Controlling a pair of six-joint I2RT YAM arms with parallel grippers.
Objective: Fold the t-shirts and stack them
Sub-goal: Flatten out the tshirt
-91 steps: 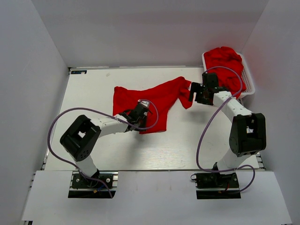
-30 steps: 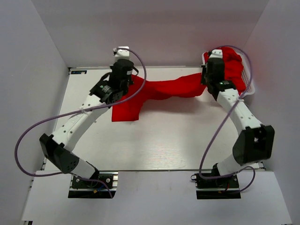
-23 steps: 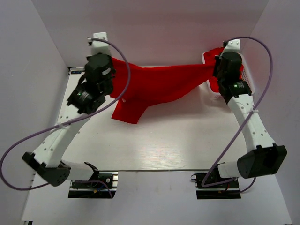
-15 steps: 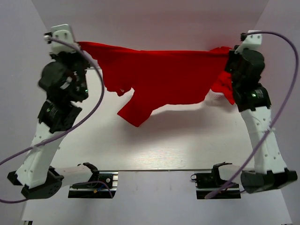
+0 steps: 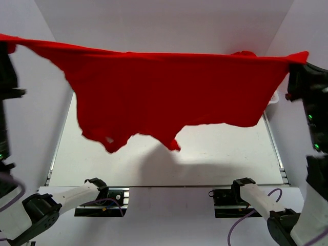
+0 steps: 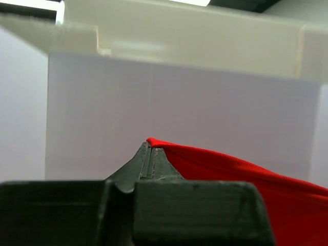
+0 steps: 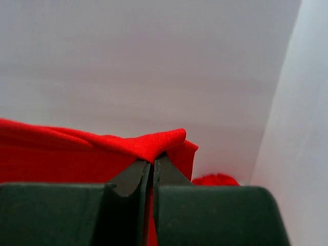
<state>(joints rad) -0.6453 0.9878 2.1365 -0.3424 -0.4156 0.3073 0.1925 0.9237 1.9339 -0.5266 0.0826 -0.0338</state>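
Top external, t-shirt [image 5: 169, 92] stretched taut, corners clamped inside both jaws

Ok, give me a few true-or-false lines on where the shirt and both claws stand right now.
1. The left claw is open and empty. False: it is shut on a corner of the red shirt.
2. The right claw pinches the red shirt's edge. True.
3. The red shirt is stretched wide in the air between the two claws. True.
4. The red shirt lies flat on the table. False: it hangs above the table, with its lower edge loose.
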